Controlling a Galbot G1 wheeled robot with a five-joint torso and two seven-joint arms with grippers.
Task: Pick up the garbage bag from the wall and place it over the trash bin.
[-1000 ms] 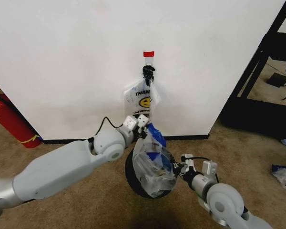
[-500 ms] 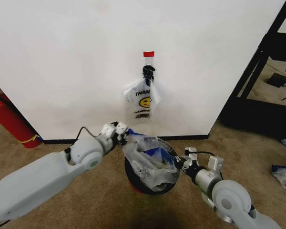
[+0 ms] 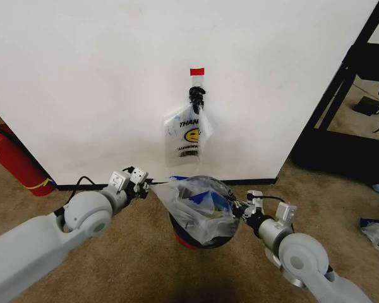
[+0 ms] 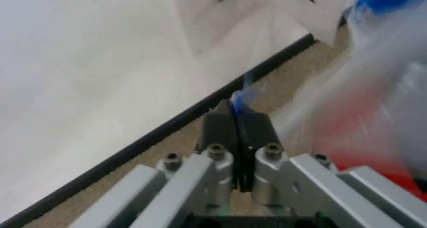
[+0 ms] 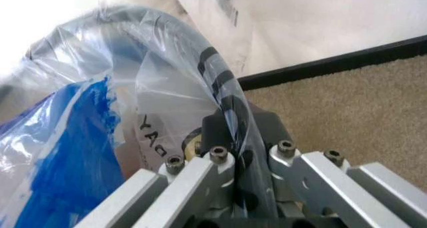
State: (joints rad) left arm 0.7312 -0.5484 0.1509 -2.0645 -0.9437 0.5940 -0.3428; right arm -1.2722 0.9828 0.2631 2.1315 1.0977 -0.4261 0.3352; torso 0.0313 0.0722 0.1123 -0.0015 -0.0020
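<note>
Over the trash bin (image 3: 202, 237), the left gripper (image 3: 143, 186) has stretched the garbage bag (image 3: 196, 205) wider.

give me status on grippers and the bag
Left gripper shut on garbage bag edge. Right gripper shut on opposite edge. Bag stretched over trash bin. Nothing in the way.

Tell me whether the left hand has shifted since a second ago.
Yes. The left hand, shut on the garbage bag, moved left and down, away from the wall hook.

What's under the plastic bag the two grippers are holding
The garbage bag, pinched by the left gripper and right gripper, is stretched over the trash bin. The bin's black mesh and red base show below; its inside is blurred by the crinkly plastic.
</note>
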